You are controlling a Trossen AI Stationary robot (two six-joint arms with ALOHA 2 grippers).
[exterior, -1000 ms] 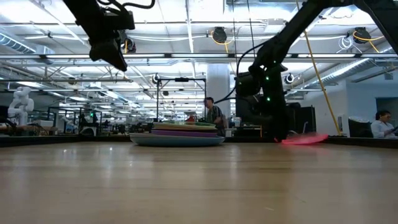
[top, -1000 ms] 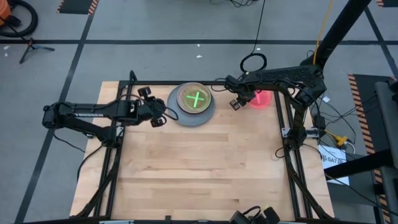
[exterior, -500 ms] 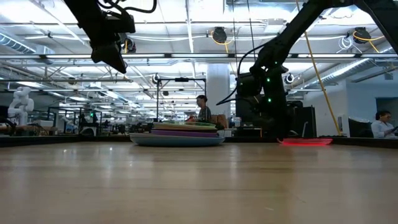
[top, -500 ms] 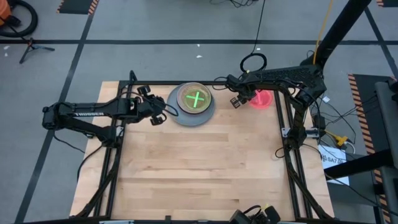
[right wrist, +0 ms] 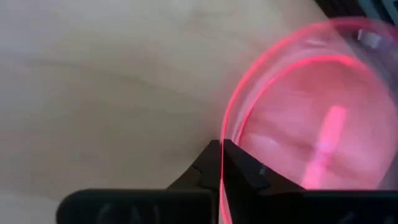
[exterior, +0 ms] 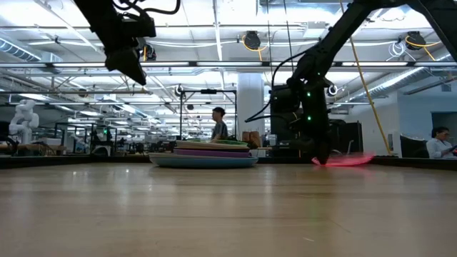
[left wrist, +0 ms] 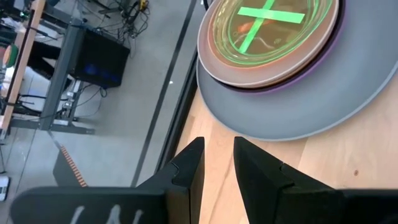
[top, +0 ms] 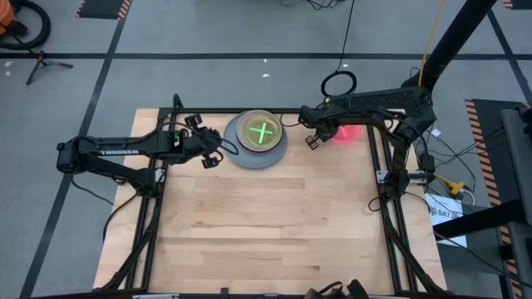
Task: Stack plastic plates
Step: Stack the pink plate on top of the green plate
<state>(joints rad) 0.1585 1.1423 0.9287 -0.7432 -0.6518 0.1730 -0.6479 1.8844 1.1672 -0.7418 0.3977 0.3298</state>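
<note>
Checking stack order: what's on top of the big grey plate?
On the grey plate: a purple edge, a tan plate, then the green plate topmost. Any plates between are covered.

The right hand (right wrist: 221, 163) is now pinched on the near rim of the pink-red plate (right wrist: 311, 124), its fingers having been apart a second ago. The plate's far edge tips slightly up off the surface (top: 274, 224).

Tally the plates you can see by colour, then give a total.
Grey: 1
Purple: 1
Tan: 1
Green: 1
Pink: 1
Total: 5 visible; others may be hidden inside the stack.
</note>
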